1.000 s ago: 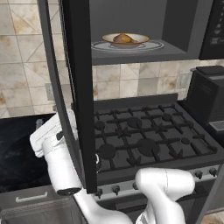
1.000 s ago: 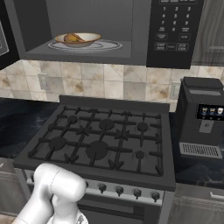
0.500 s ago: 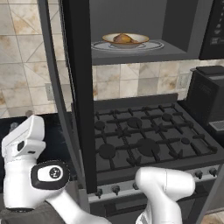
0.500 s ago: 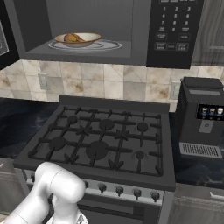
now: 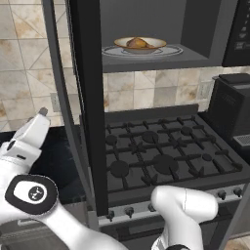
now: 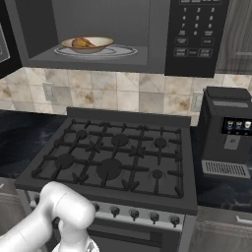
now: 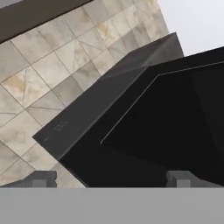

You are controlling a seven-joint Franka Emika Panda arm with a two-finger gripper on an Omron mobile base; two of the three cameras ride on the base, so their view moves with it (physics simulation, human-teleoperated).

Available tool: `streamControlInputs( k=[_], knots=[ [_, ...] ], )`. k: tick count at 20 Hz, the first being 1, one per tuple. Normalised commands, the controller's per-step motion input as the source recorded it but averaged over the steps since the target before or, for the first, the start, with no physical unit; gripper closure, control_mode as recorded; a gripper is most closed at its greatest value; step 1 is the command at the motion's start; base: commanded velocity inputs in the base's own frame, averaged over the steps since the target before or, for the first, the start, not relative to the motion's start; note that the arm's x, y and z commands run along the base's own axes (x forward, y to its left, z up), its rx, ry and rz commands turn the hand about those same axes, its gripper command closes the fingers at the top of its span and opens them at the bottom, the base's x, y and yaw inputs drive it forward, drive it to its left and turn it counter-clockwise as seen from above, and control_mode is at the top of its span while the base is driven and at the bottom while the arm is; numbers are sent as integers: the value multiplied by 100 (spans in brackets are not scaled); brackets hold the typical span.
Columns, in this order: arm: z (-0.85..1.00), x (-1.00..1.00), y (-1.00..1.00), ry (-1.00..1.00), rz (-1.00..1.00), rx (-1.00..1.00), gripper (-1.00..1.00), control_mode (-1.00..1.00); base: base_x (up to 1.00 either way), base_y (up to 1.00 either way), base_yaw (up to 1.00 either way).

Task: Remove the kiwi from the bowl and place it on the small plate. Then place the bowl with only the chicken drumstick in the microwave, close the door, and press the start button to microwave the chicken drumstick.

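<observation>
The microwave (image 6: 147,29) stands open above the stove. Inside it the bowl (image 5: 140,45) rests on the glass turntable with the chicken drumstick (image 5: 137,43) in it; from the right I see the same bowl (image 6: 88,45) and drumstick (image 6: 81,43). The door (image 5: 90,97) is swung out toward me, edge-on. My gripper (image 5: 41,113) is low on the left, outside the door, pointing up and right at it. In the hand view my gripper (image 7: 111,179) is open and empty, facing the door's (image 7: 166,122) dark window from close by. The kiwi and the small plate are out of view.
A gas stove (image 6: 113,152) with black grates lies below the microwave. A black coffee machine (image 6: 229,133) stands on the counter at the right. The microwave's control panel (image 6: 197,34) is right of the cavity. Tiled wall (image 5: 19,73) is behind my hand.
My hand has swung left, away from the door's edge, and tipped its fingers up toward the door. It stays open. Bowl and door have not moved.
</observation>
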Motion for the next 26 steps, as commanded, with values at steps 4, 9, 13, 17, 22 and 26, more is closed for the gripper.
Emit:
streamControlInputs(
  k=[4, 9, 13, 17, 22, 26],
  knots=[
    [19, 0, -79, 0, -38, 8, -100, -100, 0, 0, 0],
    [6, 0, -97, -4, -27, 10, -100, -100, 0, 0, 0],
    [0, 0, -100, -7, -19, 15, -100, -100, 0, 0, 0],
    [0, 0, -100, -8, -17, 15, -100, -100, 0, 0, 0],
    [2, 0, -100, -8, -14, 15, -100, -100, 0, 0, 0],
    [3, 1, -100, -9, -6, 16, -100, -100, 0, 0, 0]
  ],
)
